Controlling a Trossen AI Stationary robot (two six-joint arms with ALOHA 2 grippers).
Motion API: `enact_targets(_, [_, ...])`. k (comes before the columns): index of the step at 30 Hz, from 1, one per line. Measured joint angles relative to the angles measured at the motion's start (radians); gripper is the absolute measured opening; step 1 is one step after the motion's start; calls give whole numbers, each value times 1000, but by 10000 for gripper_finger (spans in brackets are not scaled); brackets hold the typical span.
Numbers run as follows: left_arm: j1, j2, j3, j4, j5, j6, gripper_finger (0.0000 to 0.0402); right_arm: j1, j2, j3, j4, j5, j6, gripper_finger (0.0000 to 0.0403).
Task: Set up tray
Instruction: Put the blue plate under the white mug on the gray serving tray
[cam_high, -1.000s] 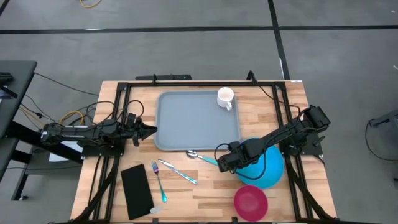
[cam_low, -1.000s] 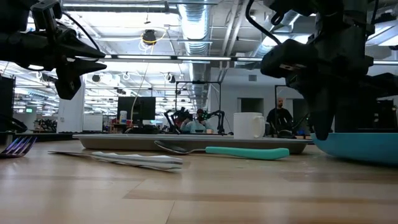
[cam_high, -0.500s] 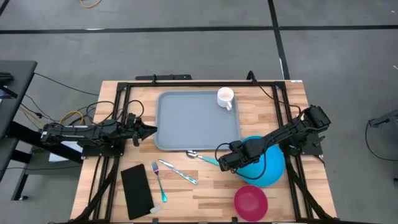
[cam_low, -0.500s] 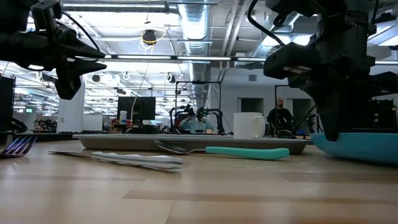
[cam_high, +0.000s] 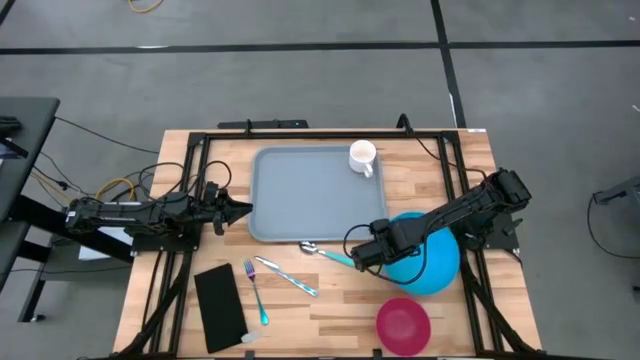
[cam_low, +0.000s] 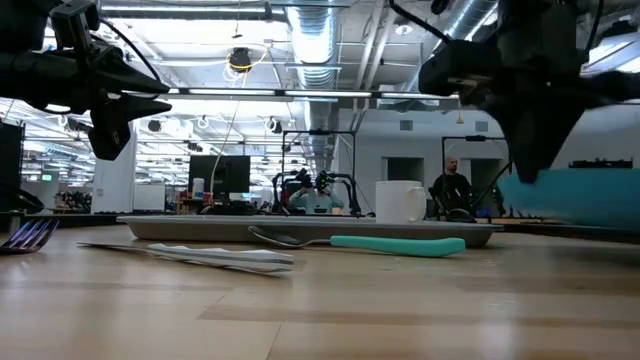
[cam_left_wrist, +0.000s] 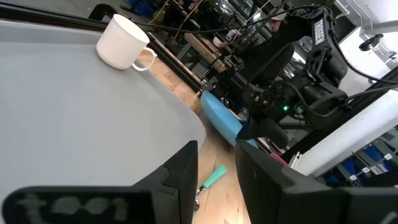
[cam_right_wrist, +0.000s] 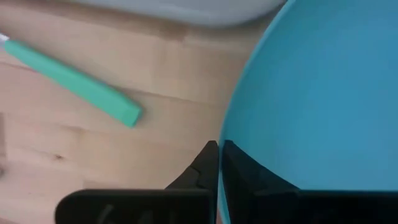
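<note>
The grey-blue tray (cam_high: 315, 195) lies flat at the table's middle, with a white cup (cam_high: 362, 156) standing in its far right corner. My right gripper (cam_high: 365, 255) points down just off the tray's near right corner. It is shut on a blue plate (cam_high: 430, 262), which the low view shows raised off the wood (cam_low: 575, 195). My left gripper (cam_high: 240, 210) waits level by the tray's left edge, its fingers (cam_left_wrist: 186, 174) open and touching nothing. My right gripper pinches the plate's rim (cam_right_wrist: 227, 134) on the side nearest the tray, one finger over the plate's inner face and one outside it. The fingers come from above, pointing down. The plate is lifted clear of the table and reaches out toward the table's right edge.
A teal-handled spoon (cam_high: 328, 254) lies at the tray's near edge, right beside my right gripper. A knife (cam_high: 285, 277), a fork (cam_high: 255, 292) and a black napkin (cam_high: 220, 307) lie near left. A pink bowl (cam_high: 403, 323) stands at the near edge.
My right gripper has taken hold of the plate's rim and gone up. The plate, which lay on the table, is now lifted clear of it.
</note>
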Motion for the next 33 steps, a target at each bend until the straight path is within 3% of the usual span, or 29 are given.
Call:
enact_targets(13, [0,0,0,0,0,8,95,-92,0,173,-68,94,-258,1])
enact_targets(33, [0,0,0,0,0,-1,95,-206,5,311,26,71,-741,0])
